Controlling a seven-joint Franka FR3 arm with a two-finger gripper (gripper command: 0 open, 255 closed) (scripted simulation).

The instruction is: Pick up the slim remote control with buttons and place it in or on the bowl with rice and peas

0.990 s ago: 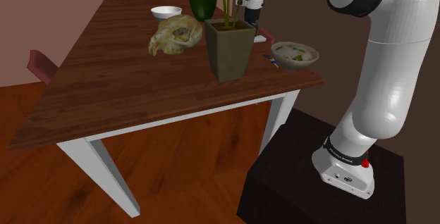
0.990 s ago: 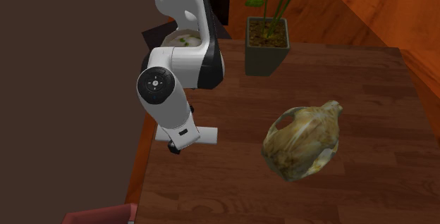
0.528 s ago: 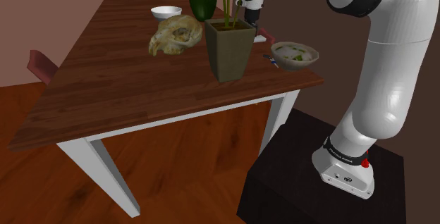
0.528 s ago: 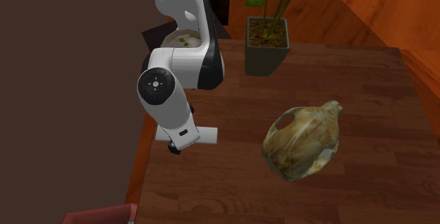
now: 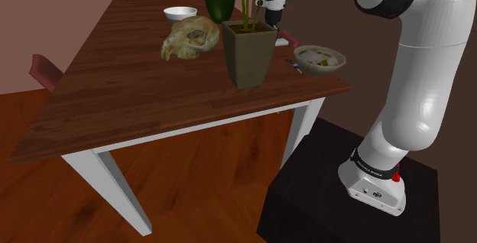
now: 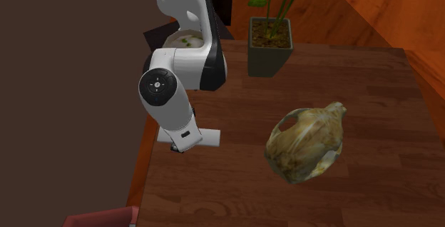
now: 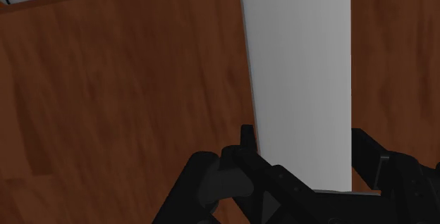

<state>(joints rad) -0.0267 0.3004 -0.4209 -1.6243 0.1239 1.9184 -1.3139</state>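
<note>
- Dark wooden table (image 5: pixel 137 73) on white legs, standing on a wood floor before a brown wall. It carries a skull (image 5: pixel 191 39), a square plant pot (image 5: pixel 248 50) and a bowl of rice and peas (image 5: pixel 319 58) near the stand-side edge.
- Gripper (image 7: pixel 303 144): lowered to the tabletop behind the plant pot as the shoulder view shows it.
- Remote (image 7: pixel 300 82): drawn as a plain pale grey slab, lying flat on the wood between the two fingers.
- Fingers: closed in against the remote's two long edges with no gap visible, so judged to be gripping across its narrow width.
- Long axis: runs straight out ahead of the hand, and the grip sits near the middle.
- Bearing for the carry: the bowl lies near, toward the shoulder view's lower right of the gripper, past the pot's corner.
</note>
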